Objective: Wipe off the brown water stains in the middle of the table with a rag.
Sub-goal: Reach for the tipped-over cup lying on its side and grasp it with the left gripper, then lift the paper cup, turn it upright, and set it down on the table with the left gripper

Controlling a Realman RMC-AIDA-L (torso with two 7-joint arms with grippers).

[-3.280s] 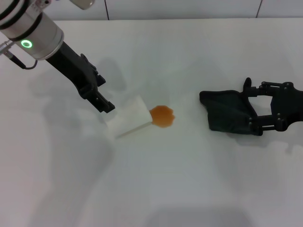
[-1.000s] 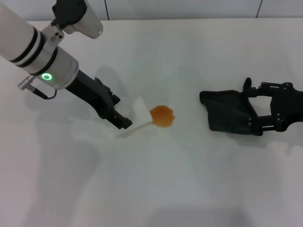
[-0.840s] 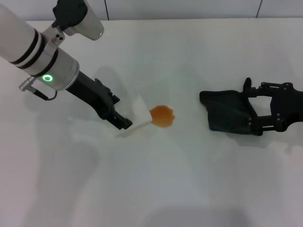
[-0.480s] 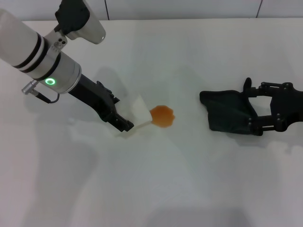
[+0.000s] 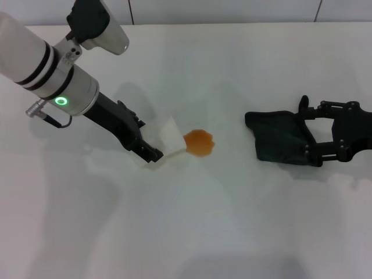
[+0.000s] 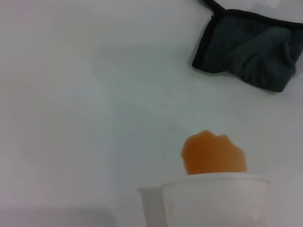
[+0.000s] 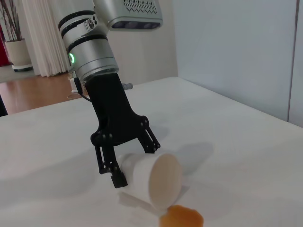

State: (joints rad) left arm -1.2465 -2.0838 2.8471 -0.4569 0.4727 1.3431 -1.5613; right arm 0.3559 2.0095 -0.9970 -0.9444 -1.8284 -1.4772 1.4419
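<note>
Where the wide, smooth white table (image 5: 232,232) reaches its middle, one small orange-brown water stain (image 5: 199,142) of irregular rounded outline lies. Item: white paper cup (image 5: 170,137), tipped on its side, mouth touching the stain's edge on the side of the table's left edge. Item: left gripper (image 5: 152,152), black, fingers (image 7: 114,173) spread around the cup's body, one to each side; whether they press the cup cannot be told. Item: dark green-black soft cloth rag (image 5: 279,136), crumpled, flat on the table toward its right edge, well apart from the stain. Item: right gripper (image 5: 308,131), black, hovering at the rag's right side, fingers parted above the rag's edge.
</note>
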